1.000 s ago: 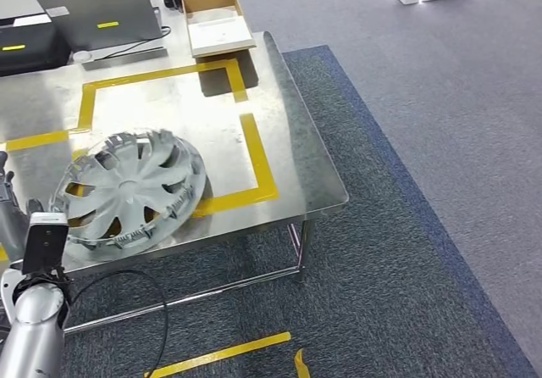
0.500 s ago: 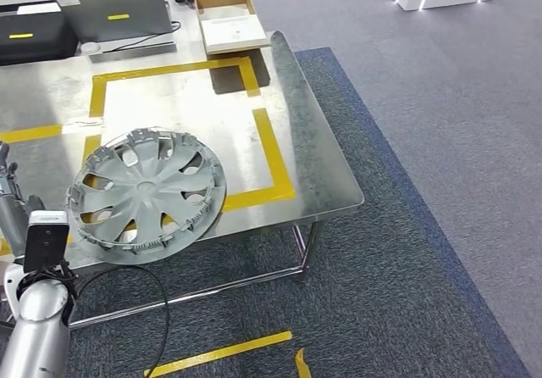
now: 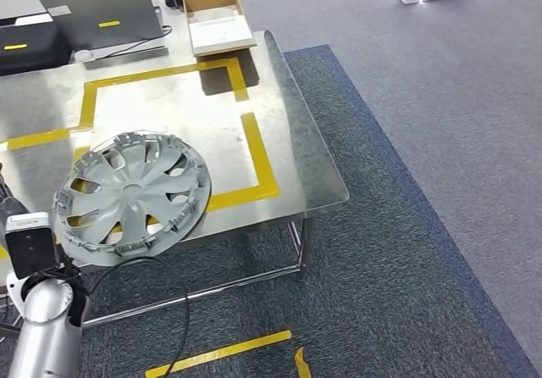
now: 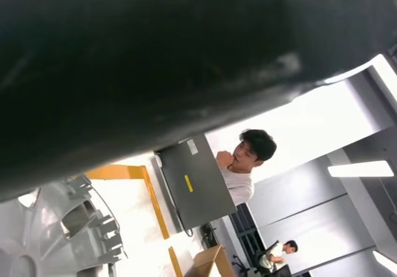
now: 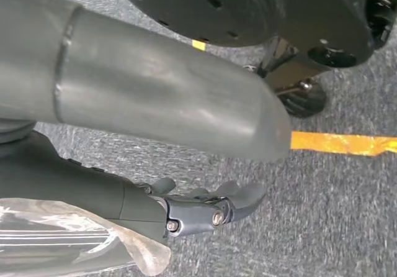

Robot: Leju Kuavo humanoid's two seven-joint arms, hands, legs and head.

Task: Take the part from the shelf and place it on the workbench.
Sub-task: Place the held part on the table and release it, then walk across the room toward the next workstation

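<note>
Head view surroundings: laptop (image 3: pixel 102 13) and cardboard box (image 3: pixel 217 24) at workbench (image 3: pixel 306 158) far edge.
Hubcap (image 3: pixel 131 196): grey, spoked, flat on workbench.
Left hand (image 3: pixel 5 193): fingers' state unclear.
Right hand (image 5: pixel 206 205): fingers extended, grasping nothing.

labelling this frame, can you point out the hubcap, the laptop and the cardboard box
hubcap (image 3: pixel 131 193), head view, on its centre hub
laptop (image 3: pixel 102 12), head view, on the middle of its dark lid
cardboard box (image 3: pixel 218 30), head view, on the pale sheet inside it

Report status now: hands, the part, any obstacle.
Left hand beside wheel cover, grip unclear. Right hand empty, over carpet. Wheel cover flat on workbench. Nothing blocking.
</note>
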